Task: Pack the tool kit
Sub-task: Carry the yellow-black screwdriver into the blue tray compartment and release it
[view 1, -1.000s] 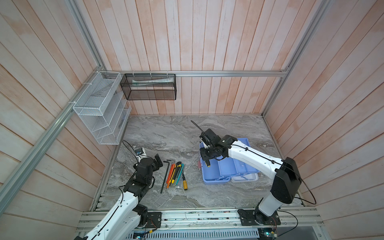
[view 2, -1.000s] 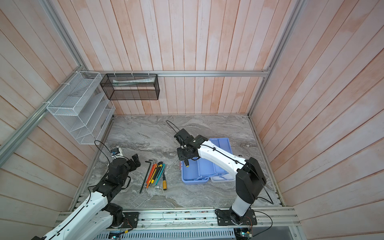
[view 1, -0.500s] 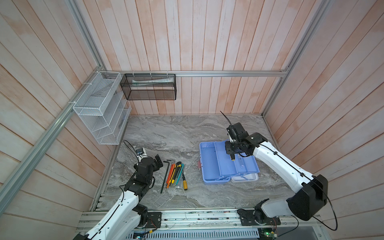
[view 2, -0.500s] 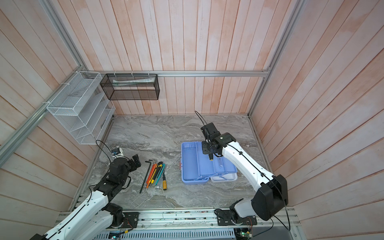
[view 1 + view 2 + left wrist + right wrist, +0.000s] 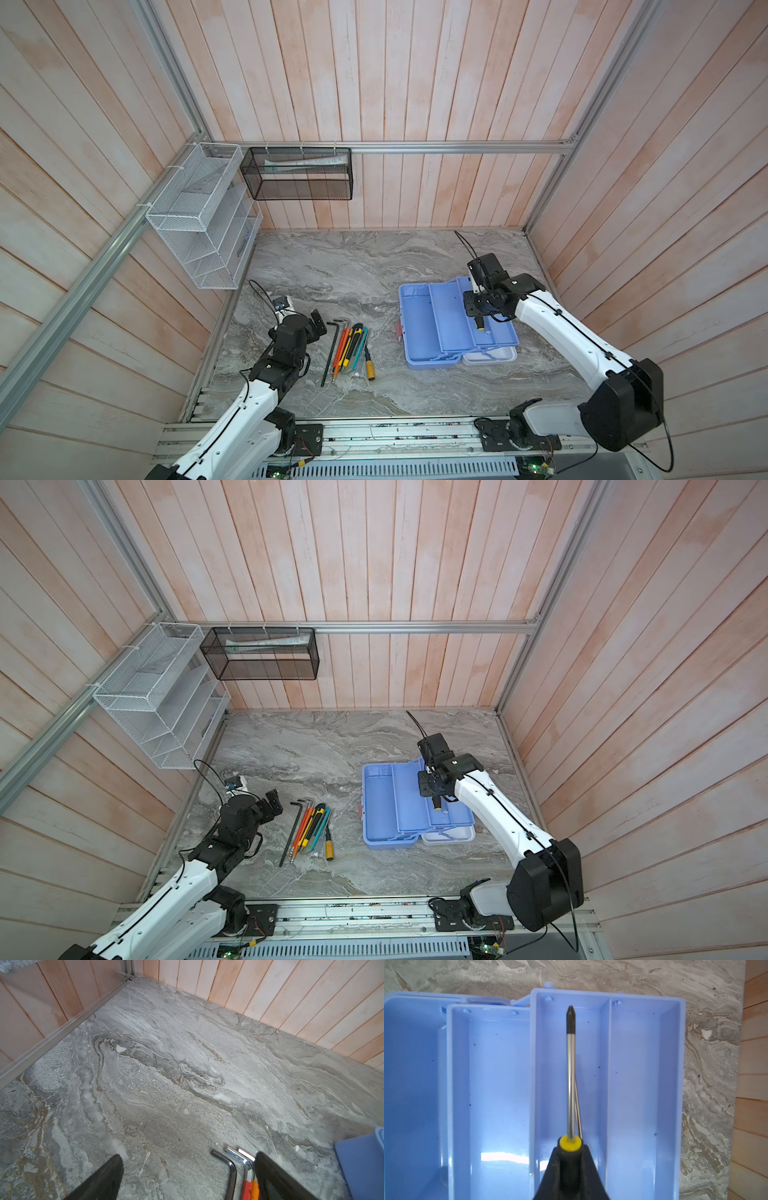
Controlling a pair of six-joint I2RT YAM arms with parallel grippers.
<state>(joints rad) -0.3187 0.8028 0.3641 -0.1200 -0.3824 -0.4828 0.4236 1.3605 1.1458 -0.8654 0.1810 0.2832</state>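
Observation:
The tool kit [image 5: 419, 332] lies open on the marble, its light blue trays fanned out and the white lid [image 5: 492, 356] at its near right. My right gripper [image 5: 480, 321] [image 5: 436, 801] [image 5: 570, 1153] is shut on a screwdriver [image 5: 570, 1064] by its black and yellow handle. The shaft points along the inner compartment of the tool kit's [image 5: 645, 1084] far tray, above its floor. Hex keys [image 5: 330, 353] [image 5: 230, 1165], utility knives [image 5: 351, 345] and a yellow-handled screwdriver [image 5: 369, 368] lie in a row left of the kit. My left gripper [image 5: 316, 326] [image 5: 188, 1159] stands open beside the hex keys, holding nothing.
A white wire basket [image 5: 199, 232] hangs on the left wall and a black mesh basket [image 5: 299, 174] on the back wall, both above the table. Wooden walls close three sides. A metal rail [image 5: 374, 432] runs along the front edge.
My right arm has carried the screwdriver to the right, from the kit's left edge to over its far right tray. The left arm has not moved.

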